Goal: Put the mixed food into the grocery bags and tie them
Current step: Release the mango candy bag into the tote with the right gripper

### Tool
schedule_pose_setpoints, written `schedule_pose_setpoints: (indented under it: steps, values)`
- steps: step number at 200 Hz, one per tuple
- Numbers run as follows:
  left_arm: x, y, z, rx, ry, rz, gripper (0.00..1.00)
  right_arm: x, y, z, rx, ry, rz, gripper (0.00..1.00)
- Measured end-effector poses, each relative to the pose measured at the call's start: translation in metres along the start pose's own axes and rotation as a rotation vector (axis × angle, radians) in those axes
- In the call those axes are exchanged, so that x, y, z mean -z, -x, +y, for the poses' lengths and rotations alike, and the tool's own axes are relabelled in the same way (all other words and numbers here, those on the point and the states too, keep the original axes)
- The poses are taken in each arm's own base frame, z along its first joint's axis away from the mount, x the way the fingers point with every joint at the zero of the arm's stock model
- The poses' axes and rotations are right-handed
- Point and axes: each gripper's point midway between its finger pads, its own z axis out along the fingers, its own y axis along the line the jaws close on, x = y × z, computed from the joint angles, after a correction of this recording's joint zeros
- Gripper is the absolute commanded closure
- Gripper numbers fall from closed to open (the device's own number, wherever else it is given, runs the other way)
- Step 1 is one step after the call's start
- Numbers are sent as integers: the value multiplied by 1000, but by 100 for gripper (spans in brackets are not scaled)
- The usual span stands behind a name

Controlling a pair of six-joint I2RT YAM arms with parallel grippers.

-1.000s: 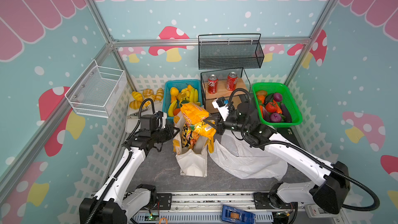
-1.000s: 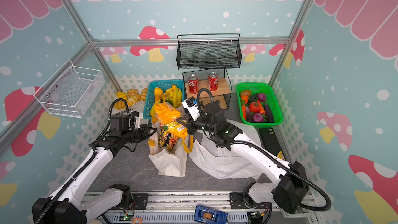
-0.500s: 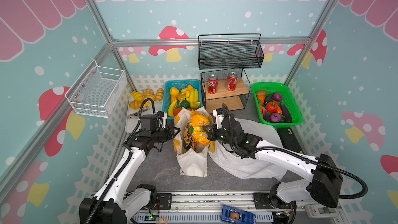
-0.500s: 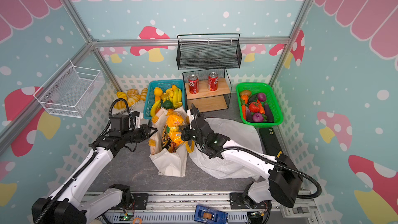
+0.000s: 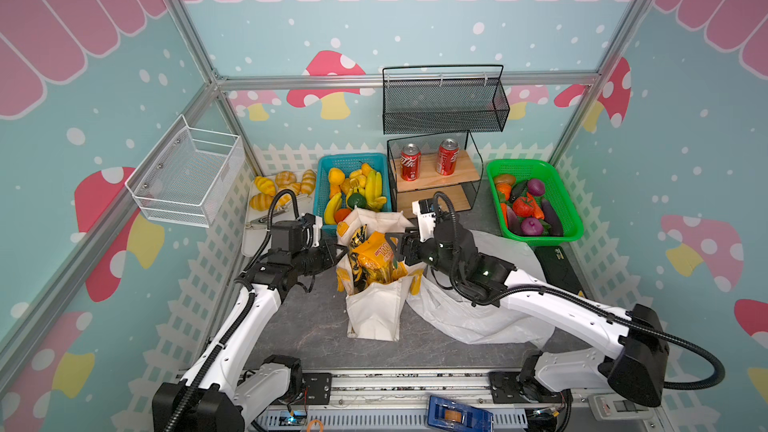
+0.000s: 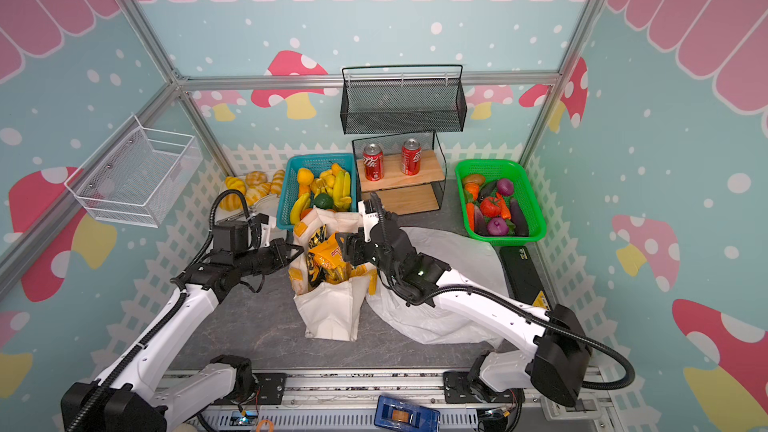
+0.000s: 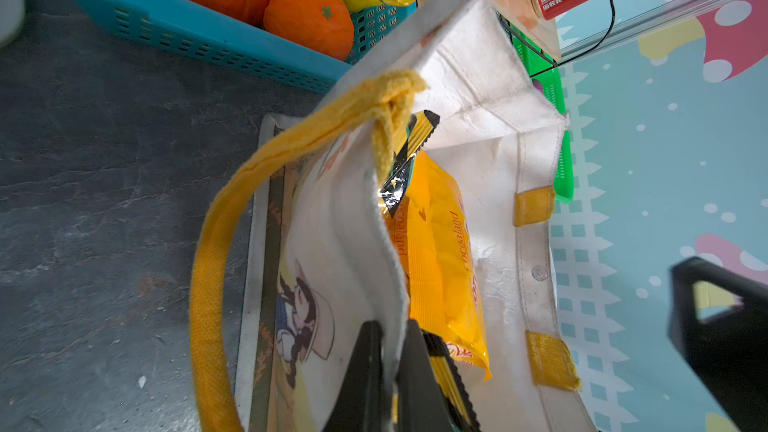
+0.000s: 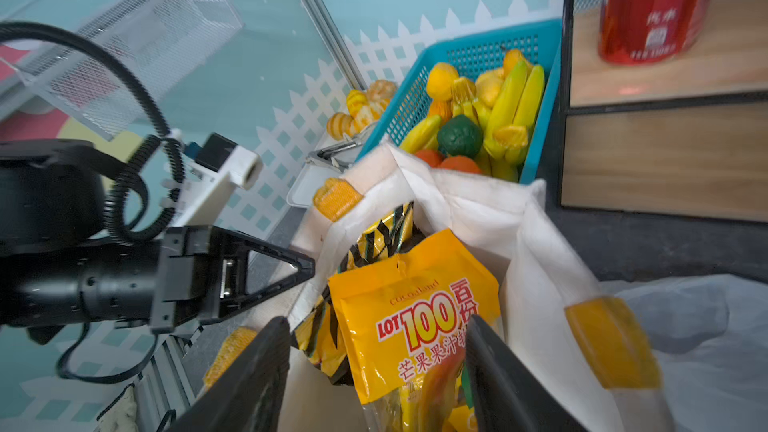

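**2 packets in the tote; vegetables and tying left**

Both snack packets stand in the cream tote (image 5: 374,313), which sits upright on the desk (image 5: 307,326). The orange-yellow packet (image 8: 415,284) leans against the black-and-yellow packet (image 8: 386,224), and both tops sit below the rim. The left end effector (image 7: 390,328) is clamped on the tote's wall, holding the mouth open. The right end effector (image 8: 376,322) has its jaws apart on either side of the orange-yellow packet's top, not gripping it. I judge the packet step done, or nearly so.

The toy vegetables are not yet bagged. The carrot (image 5: 504,193), tomato (image 5: 523,206) and eggplant (image 5: 552,216) lie in the green basket (image 5: 519,164), well apart from the bags. The white plastic bag (image 5: 478,322) lies slack beside the tote, partly under the right arm, with nothing visibly in it. Neither bag is tied, so the task looks well under halfway.
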Motion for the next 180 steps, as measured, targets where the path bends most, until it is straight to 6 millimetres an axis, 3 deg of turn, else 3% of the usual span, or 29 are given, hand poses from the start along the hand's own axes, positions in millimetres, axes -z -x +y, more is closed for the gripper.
schedule_pose_setpoints:
  steps: [17,37,51,70,79,97,105,112,131,180]
  values:
    - [0,0,0,0,0,0,100,19,21,-11,52,-36,-45,27]
    - [0,0,0,0,0,0,100,17,26,-44,69,-109,-29,25]
    - [0,0,0,0,0,0,100,3,12,-72,68,-168,30,25]
    - [0,0,0,0,-1,1,100,-19,-26,-96,69,-209,145,26]
    - [0,0,-1,-1,-1,1,100,-27,-47,-102,71,-213,207,35]
    - [0,-1,-1,-3,-2,2,100,-39,-80,-107,72,-196,305,78]
    - [0,-1,-1,-3,-2,3,100,-40,-86,-105,71,-176,328,93]
    - [0,-1,-1,-3,-1,4,100,-40,-87,-101,69,-155,335,100]
    - [4,1,-4,-10,13,7,100,-34,-81,-81,61,-54,335,100]
    - [33,29,-16,-116,103,-51,100,-9,-50,1,0,296,266,100]
